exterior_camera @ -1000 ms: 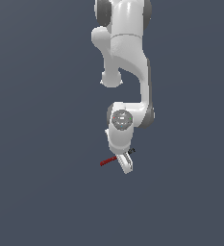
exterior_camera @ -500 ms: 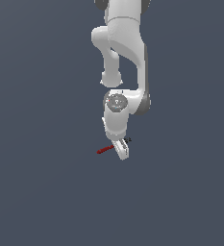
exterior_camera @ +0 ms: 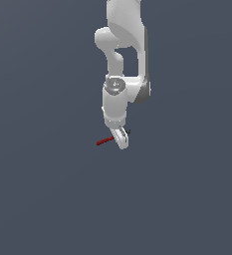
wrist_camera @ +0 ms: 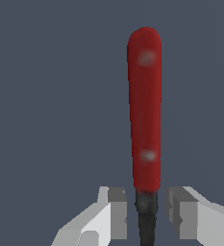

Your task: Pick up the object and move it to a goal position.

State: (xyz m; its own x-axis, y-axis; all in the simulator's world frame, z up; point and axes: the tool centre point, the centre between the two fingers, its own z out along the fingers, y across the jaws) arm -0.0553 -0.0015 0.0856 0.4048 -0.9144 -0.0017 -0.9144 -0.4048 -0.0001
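— Exterior view, centre of frame: what do you have?
— Your white arm [exterior_camera: 121, 60] reaches down from the top edge. Below it the gripper [exterior_camera: 121, 138] sits near mid-frame, clamped on the object [exterior_camera: 105, 141].
— And the object itself?
— You see its red shaft jutting toward the exterior view's left; in the wrist view, the fingers [wrist_camera: 114, 211] flank its black end [wrist_camera: 146, 216].

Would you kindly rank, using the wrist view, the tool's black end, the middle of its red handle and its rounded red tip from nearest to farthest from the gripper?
1. The black end of the tool: right between the fingers of the gripper.
2. The middle of the red handle: beyond the fingertips, out in the open.
3. The rounded red tip: the far end, pointing away from the gripper.
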